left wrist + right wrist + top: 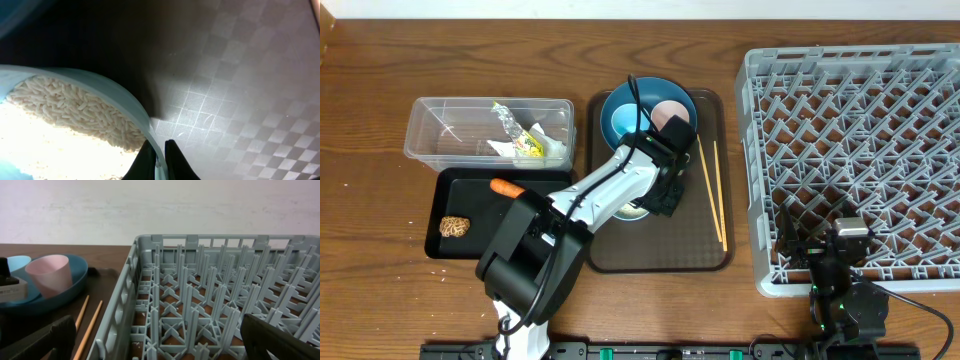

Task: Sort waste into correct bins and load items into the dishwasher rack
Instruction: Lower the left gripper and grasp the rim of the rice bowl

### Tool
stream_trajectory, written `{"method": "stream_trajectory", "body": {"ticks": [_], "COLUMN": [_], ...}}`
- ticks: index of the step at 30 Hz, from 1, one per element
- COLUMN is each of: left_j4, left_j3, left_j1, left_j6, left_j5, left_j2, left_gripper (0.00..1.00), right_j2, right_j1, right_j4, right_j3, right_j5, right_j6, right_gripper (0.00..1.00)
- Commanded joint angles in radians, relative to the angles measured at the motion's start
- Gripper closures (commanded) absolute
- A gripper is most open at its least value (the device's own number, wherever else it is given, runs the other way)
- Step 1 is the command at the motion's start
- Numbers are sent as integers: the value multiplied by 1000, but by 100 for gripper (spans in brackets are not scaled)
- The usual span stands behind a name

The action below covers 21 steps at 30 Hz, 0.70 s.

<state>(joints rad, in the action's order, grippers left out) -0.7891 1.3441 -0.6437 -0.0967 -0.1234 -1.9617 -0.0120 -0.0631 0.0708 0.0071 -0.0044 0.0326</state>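
My left gripper (656,200) (159,147) is shut on the rim of the light blue bowl (632,212) (100,85), one finger inside and one outside. White rice grains (65,105) lie in the bowl. The bowl sits on the brown serving tray (650,255), mostly hidden under my arm in the overhead view. Behind it the dark blue plate (615,100) carries the pinkish cup (672,118) (48,274) and the light blue cup (626,120) (17,262). Two chopsticks (712,190) (87,327) lie at the tray's right. My right gripper (820,250) (160,345) is open over the front left corner of the grey dishwasher rack (860,150) (210,295).
At the left, the clear tub (450,130) holds a silver-yellow wrapper (515,128) and white paper (505,150). In front of it the black tray (480,205) holds a carrot (506,187) and a brown lump (455,227).
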Motion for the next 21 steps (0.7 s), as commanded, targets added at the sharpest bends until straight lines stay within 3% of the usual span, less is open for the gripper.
{"method": "stream_trajectory", "body": {"ticks": [1, 21], "left_j4": [-19, -89], "left_j3": [7, 13], "left_j1": [6, 23], "left_j6": [13, -43], "left_j5": [36, 46], "left_j2": [-14, 114], "left_gripper": [94, 94], "right_j2": [4, 5], "right_j1": [27, 27], "right_j4": [4, 4], "right_j3": [-2, -2], "right_j5": [0, 0], "right_j6": [-12, -12], "right_gripper": [1, 1]}}
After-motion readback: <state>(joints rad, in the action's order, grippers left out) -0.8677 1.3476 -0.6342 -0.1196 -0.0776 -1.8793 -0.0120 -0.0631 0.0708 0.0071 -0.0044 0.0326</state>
